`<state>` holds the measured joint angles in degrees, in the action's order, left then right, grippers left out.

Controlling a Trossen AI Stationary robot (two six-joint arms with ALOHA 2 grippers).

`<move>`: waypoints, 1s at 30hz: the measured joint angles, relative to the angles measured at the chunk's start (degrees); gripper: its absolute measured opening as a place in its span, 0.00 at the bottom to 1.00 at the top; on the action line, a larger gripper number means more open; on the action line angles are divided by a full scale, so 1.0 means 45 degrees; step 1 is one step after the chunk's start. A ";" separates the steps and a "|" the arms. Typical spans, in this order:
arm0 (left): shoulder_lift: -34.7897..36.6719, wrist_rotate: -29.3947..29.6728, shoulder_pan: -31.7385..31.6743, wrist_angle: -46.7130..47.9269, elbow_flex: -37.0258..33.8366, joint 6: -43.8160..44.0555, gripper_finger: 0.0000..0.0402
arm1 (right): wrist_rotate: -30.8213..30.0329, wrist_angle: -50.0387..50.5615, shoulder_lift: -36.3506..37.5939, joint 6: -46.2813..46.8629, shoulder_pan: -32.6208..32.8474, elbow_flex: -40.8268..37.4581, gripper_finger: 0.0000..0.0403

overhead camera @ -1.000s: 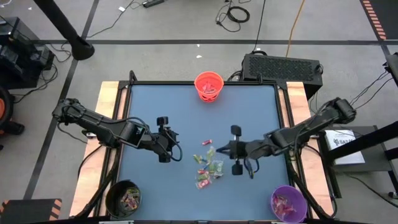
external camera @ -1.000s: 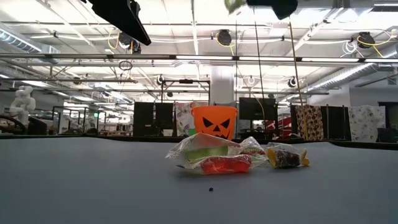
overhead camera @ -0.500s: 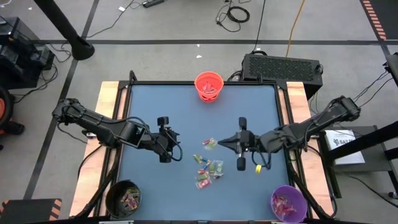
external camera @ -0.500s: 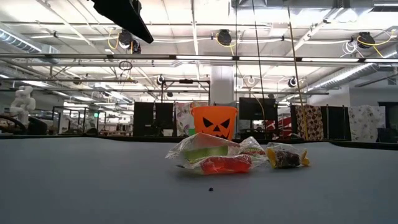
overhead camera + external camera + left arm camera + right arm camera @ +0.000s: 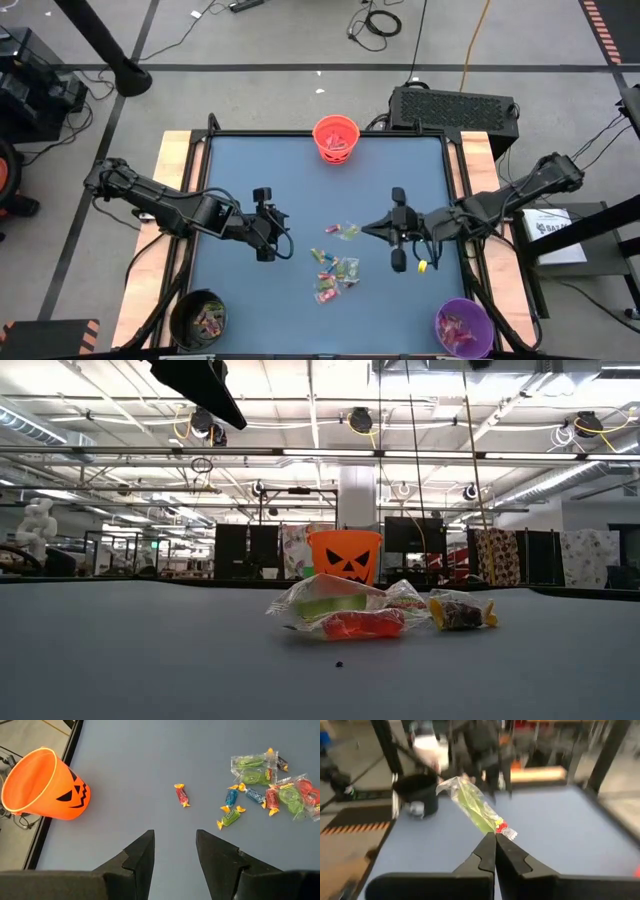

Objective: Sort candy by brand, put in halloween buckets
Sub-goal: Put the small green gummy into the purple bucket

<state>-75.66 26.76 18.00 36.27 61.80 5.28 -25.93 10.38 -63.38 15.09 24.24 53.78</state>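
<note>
On the blue table [image 5: 290,170] a small heap of candy [image 5: 335,268] lies near the middle. Behind it the room shows ceiling lights and dark screens. At the far edge stands the orange bucket [image 5: 335,138], the black bucket [image 5: 198,318] and the purple bucket [image 5: 463,325] at the near corners, each probably with sweets inside. The left gripper [image 5: 174,851] hovers with fingers apart, holding nothing. The right gripper [image 5: 495,851] is clenched on a green candy [image 5: 472,807].

This looks like a large open robotics lab or industrial workspace. Beyond the blue-grey table top [image 5: 150,650] run exposed white ceiling beams [image 5: 320,455], hanging cables and rows of dark partitioned stations, probably other workbenches. Overhead, loose black cables [image 5: 380,20] lie on grey concrete floor.
</note>
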 joint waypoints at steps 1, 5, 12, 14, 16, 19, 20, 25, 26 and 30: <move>0.0000 0.0000 0.0000 0.0000 0.0000 0.0041 0.38 | 0.0192 0.0842 0.0181 0.0556 0.0048 0.0134 0.00; 0.0000 0.0000 0.0000 -0.0003 0.0000 0.0049 0.38 | 0.0779 0.4384 0.0737 0.3478 0.0672 0.1074 0.00; -0.0037 0.0000 0.0000 -0.0409 0.0000 0.0086 0.38 | 0.2422 0.9113 0.0884 0.9180 0.3048 0.1929 0.00; -0.0167 0.0000 0.0001 -0.0673 0.0000 0.0078 0.38 | 0.3016 0.9648 0.0878 1.0777 0.3957 0.1932 0.00; -0.0342 0.0000 0.0000 -0.0858 0.0000 0.0061 0.38 | 0.3692 0.9939 0.0814 1.2429 0.4936 0.1932 0.00; -0.0746 0.0000 -0.0019 -0.1184 0.0001 -0.0239 0.38 | 0.4457 1.0051 0.0694 1.4530 0.6451 0.1932 0.00; -0.0929 0.0000 -0.0019 -0.1220 0.0000 -0.0393 0.38 | 0.4675 1.0122 0.0651 1.5175 0.6934 0.1932 0.00; -0.1808 0.0000 -0.0118 -0.1399 0.0005 -0.1194 0.38 | 0.5541 1.0443 0.0206 1.7937 0.8712 0.1932 0.00; -0.1992 0.0000 -0.0155 -0.1403 0.0000 -0.1290 0.38 | 0.5545 1.0445 0.0116 1.8312 0.8998 0.1932 0.00; -0.2528 -0.0004 -0.0285 -0.1519 0.0000 -0.1494 0.38 | 0.5541 1.0436 -0.0400 1.9485 0.9714 0.1932 0.00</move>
<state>-87.03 26.74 16.72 29.44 61.80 -1.44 -0.99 57.34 -65.18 102.77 67.95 62.48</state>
